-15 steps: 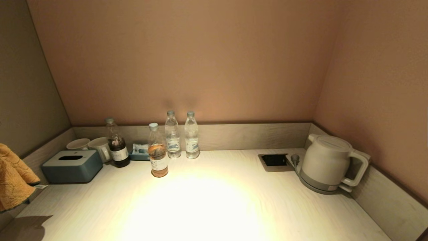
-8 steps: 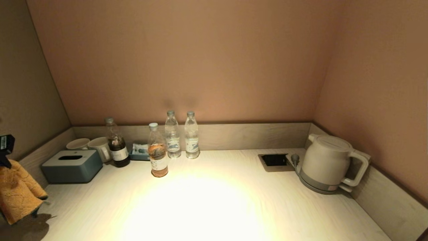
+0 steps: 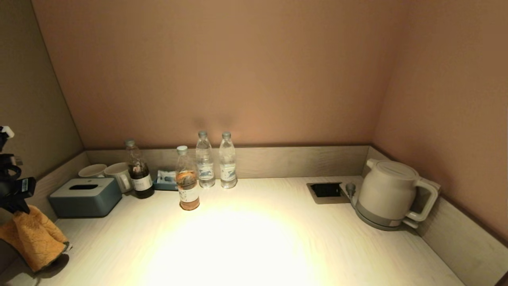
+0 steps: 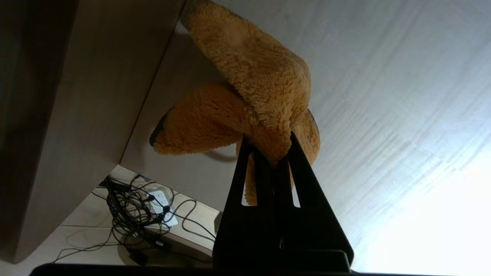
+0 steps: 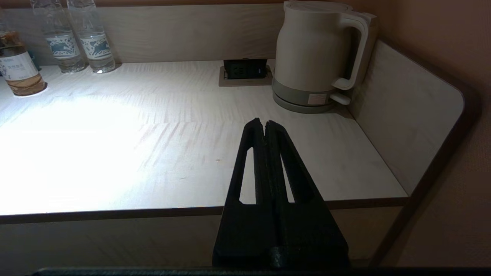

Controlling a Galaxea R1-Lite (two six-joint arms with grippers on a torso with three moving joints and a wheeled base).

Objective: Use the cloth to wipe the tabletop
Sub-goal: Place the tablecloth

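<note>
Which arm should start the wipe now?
Left. Its hand is shut on the orange cloth hanging at the tabletop's near-left corner; the right hand is shut, empty, off the front edge.

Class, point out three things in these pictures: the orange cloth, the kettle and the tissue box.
orange cloth (image 3: 37, 238), head view, on its hanging folds.
kettle (image 3: 387, 190), head view, on its body.
tissue box (image 3: 85, 197), head view, on its front side.
</note>
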